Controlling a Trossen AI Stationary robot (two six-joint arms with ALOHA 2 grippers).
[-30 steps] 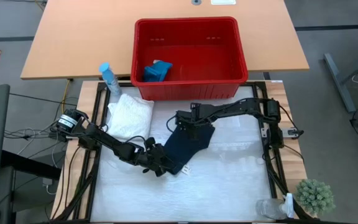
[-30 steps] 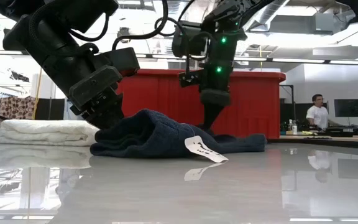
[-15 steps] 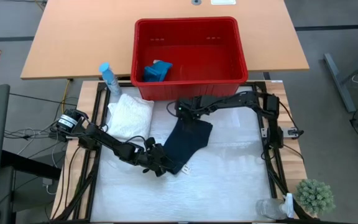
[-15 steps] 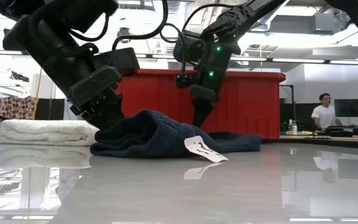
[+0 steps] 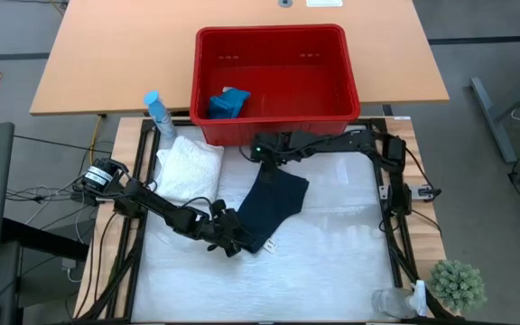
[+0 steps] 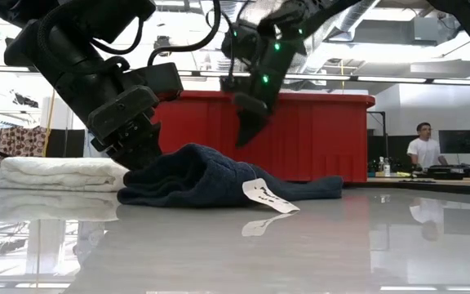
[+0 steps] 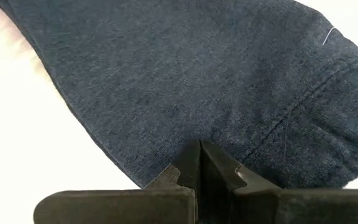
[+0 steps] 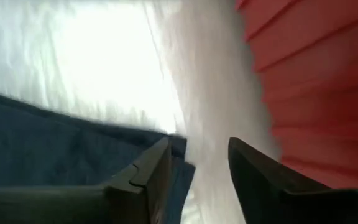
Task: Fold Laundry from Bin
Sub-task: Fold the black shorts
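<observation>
The navy cloth lies bunched on the white table, its paper tag at the near side. My left gripper is shut at the cloth's near left end. My right gripper hangs open above the cloth's far corner, close to the red bin, touching nothing. A folded white cloth rests flat left of the navy one. A teal-blue cloth lies on the bin's floor. My left gripper pinches the navy cloth's near left end between its shut fingertips. The fingers slant down from the table's left. Whether they have one layer or several is hidden by the tips. The cloth humps up beside them; the rest lies on the table.
A blue spray bottle stands at the white cloth's far side. A small green plant and a clear bottle sit at the near right corner. The bin's wall closes the far side. A person stands in the room beyond.
My right gripper has let go of the navy cloth's far end, risen clear of it and gone toward the bin. The cloth's far end has stayed flat on the table.
</observation>
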